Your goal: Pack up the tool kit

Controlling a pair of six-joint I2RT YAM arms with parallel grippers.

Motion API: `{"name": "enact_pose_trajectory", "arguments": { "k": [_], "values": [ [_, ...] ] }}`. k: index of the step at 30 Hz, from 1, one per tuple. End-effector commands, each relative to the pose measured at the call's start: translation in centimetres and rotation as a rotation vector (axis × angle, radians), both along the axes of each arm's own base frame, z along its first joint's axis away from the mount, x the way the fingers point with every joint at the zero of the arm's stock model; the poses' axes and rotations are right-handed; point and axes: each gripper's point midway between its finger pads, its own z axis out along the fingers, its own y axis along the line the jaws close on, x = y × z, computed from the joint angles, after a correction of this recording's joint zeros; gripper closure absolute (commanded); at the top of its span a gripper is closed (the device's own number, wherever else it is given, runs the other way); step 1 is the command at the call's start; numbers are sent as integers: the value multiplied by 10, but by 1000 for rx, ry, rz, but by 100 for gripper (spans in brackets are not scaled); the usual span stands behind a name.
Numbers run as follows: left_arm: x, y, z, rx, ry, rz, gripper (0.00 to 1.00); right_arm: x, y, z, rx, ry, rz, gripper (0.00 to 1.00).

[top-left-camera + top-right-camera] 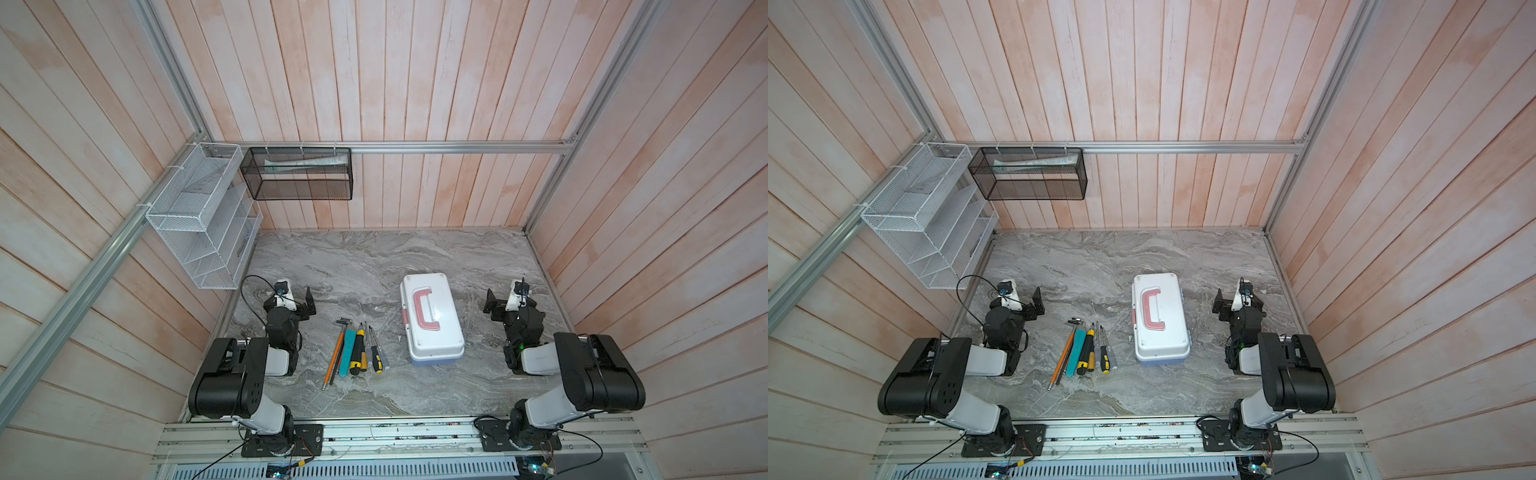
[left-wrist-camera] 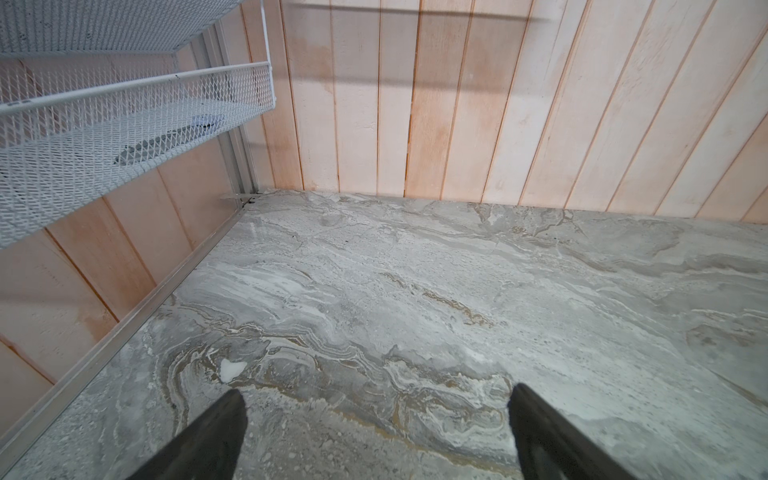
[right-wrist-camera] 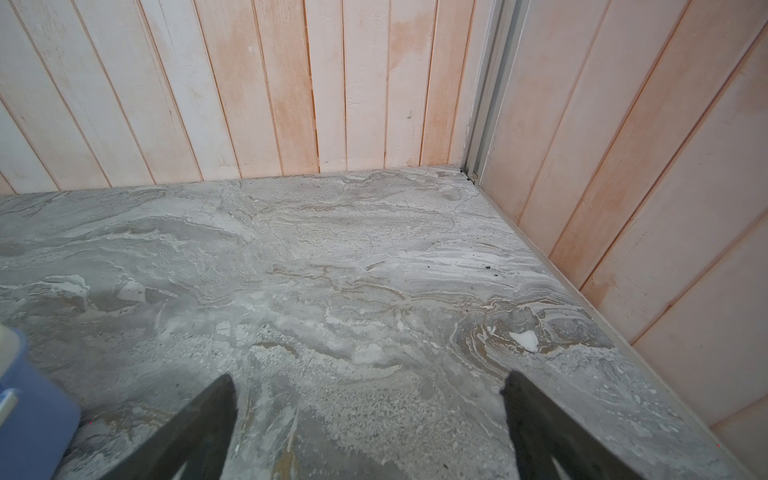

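Aluminium rail (image 1: 395,434) along the near edge carries the bases of the left arm (image 1: 232,382) and the right arm (image 1: 594,374), each folded back on itself above a grey marble-patterned table (image 1: 374,257). Just beyond the rail, left of centre, the loose tools lie side by side in a tight row: an orange stick (image 1: 333,356), a teal tool (image 1: 347,353) and yellow-and-black screwdrivers (image 1: 356,357), with thin metal shafts among them, all pointing roughly toward the back wall. To their right, near but apart, sits the tool kit case (image 1: 432,345). Its white lid (image 1: 446,307) is shut over the light blue base (image 1: 436,360), and the pink C-shaped handle (image 1: 428,327) lies flat on top. Both arms stand clear of case and tools.

The left gripper (image 2: 376,390) sits low at the table's left side, beyond the row of tools. Its wrist camera shows the jaws spread wide over marble, holding nothing. The right gripper (image 3: 370,376) mirrors it to the right of the case, jaws likewise wide and empty, with a blue corner of the case at the edge of its wrist view.

Farther back rises the pale pink plank wall (image 1: 415,83). A white mesh basket (image 1: 195,208) hangs on the left side and a black mesh basket (image 1: 299,189) on the back rail, with a long pale item inside it.
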Motion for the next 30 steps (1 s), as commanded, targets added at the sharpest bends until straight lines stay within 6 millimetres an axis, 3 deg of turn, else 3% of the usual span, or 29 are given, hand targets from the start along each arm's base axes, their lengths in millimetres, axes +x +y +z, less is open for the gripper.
{"name": "enact_pose_trajectory", "arguments": {
  "k": [1, 21, 27, 30],
  "values": [
    [4, -1, 8, -4, -22, -12, 0, 5, 0, 9, 5, -23, 5, 2],
    [4, -1, 8, -4, -22, -11, 0, 4, -1, 10, 3, -28, 3, 2],
    [5, 5, 13, -12, -28, 25, 0, 7, -7, 24, 9, -34, -33, 3],
    [9, 7, 27, -6, 11, 37, 0, 6, -6, 41, -1, -37, -62, 6]
  ]
}}
